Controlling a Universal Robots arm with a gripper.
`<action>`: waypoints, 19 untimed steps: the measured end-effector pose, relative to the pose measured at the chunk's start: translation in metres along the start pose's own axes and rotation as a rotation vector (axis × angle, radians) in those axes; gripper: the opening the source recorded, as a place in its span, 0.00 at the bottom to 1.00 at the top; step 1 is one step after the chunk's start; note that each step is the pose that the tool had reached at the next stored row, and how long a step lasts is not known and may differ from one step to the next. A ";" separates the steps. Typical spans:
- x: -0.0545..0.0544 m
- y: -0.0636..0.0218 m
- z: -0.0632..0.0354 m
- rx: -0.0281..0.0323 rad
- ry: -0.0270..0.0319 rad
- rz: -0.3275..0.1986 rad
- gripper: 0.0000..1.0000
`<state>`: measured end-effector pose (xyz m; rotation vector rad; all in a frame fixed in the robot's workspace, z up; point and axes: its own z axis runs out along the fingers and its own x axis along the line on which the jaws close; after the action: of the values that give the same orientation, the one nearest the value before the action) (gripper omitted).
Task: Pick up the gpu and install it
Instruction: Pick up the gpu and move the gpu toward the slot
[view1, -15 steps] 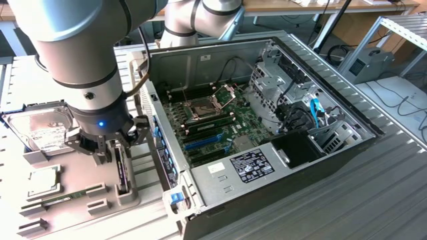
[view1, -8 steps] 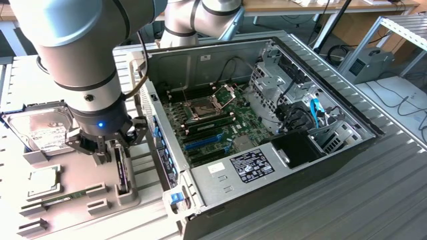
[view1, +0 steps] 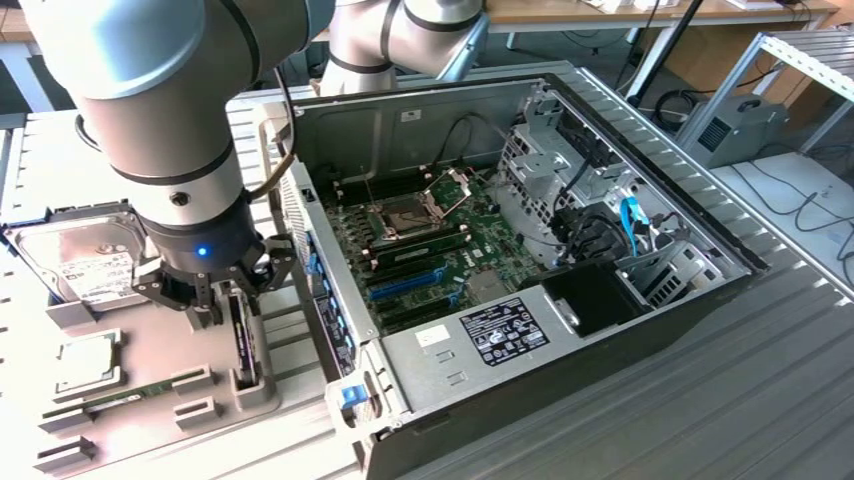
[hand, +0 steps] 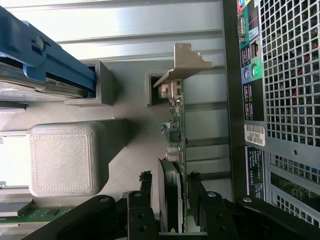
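The gpu (view1: 242, 338) stands on edge in a slot of the grey holder tray (view1: 200, 440), just outside the open computer case (view1: 561, 330). In the wrist view the gpu (hand: 176, 135) is a thin card with its silver end bracket (hand: 187, 61) at the far end. My gripper (view1: 230, 300) has come down over the card. Its fingers (hand: 145, 181) straddle the card's fan side and board side, with narrow gaps left, so my gripper (hand: 169, 177) is open around it. The motherboard's blue card slots (view1: 407, 285) lie inside the case.
A silver hard drive (view1: 91, 262) with a white label, a processor chip (view1: 83, 362) and a green RAM stick (view1: 127, 396) sit in the tray. The case's rear panel (hand: 280, 100) stands close beside the card. A raised grey block (hand: 67, 157) lies on the other side.
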<state>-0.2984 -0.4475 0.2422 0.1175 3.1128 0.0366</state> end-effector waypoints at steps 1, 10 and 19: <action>0.000 0.0000 0.0000 -0.0001 0.0000 0.000 0.42; 0.000 0.0000 0.0001 -0.0001 -0.0001 0.000 0.26; 0.000 0.0000 0.0001 -0.0001 -0.0001 0.000 0.26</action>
<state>-0.2984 -0.4475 0.2421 0.1176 3.1127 0.0368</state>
